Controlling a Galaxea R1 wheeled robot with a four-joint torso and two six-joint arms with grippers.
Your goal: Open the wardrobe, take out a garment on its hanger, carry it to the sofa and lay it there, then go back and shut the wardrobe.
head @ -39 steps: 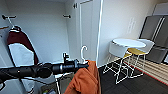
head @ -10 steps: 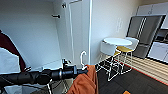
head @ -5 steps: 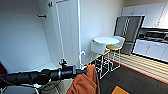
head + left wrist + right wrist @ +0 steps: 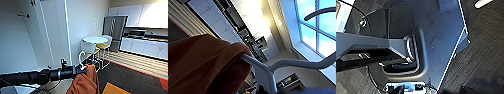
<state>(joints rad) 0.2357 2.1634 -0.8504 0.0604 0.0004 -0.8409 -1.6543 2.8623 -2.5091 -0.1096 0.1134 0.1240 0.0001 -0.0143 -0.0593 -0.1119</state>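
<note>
1. The left claw [image 4: 81, 68] sits at the end of the dark left arm [image 4: 30, 77], which reaches in from the left side of the head view. It is closed on the neck of the thin white hanger [image 4: 81, 59], just below its hook.
2. The hanger's curved hook rises above the claw. In the left wrist view the hanger [image 4: 268, 72] shows as a pale bar running into the cloth, with the hook curving away overhead.
3. The bright orange garment [image 4: 85, 82] hangs from the hanger, just beside and below the claw, draping down in soft folds. In the left wrist view the orange cloth [image 4: 203, 65] lies over the hanger's shoulder.
4. The right claw's state I cannot tell; the right wrist view shows dark robot parts over dark carpet [image 4: 486, 50].
5. Behind the garment stands a white wall [image 4: 80, 25] with tall white panels to the left.
6. Farther off, a small round white table [image 4: 95, 39] stands with white chairs [image 4: 88, 46], one with a yellow seat [image 4: 103, 46].
7. A stainless-steel fridge [image 4: 115, 30] stands beyond the table, beside white kitchen cabinets [image 4: 145, 46].
8. The floor [image 4: 135, 77] is dark carpet with an orange patch and a red strip.
</note>
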